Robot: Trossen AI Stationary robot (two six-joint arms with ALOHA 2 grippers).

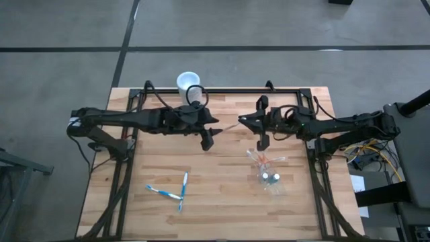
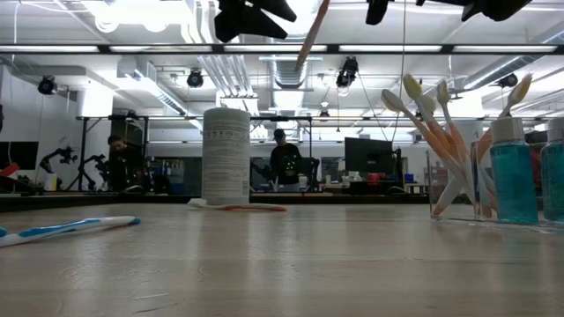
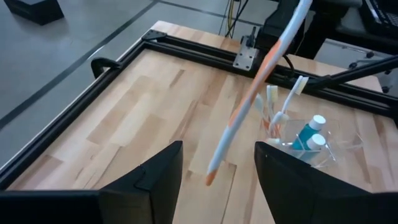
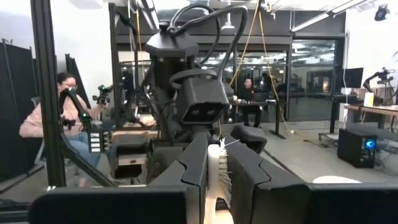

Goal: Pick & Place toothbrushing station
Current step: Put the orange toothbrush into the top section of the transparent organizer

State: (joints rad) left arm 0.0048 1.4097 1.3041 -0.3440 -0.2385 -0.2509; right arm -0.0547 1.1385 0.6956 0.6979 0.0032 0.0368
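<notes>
While the right gripper [image 1: 240, 121] is clamping a thin orange-and-white toothbrush [image 3: 258, 90] by its bristle end (left gripper [image 1: 216, 124] gaping nearby), pointing its handle leftward, with the see-through plastic cup [image 1: 267, 173] lying below-right.

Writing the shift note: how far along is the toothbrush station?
Done: several orange-and-white toothbrushes stand in the clear plastic cup. In hand: the right gripper, jaws shut, holds another orange-and-white toothbrush by its head above the table; the left gripper waits open facing it. Left: two blue-and-white toothbrushes lie on the wooden table.
</notes>
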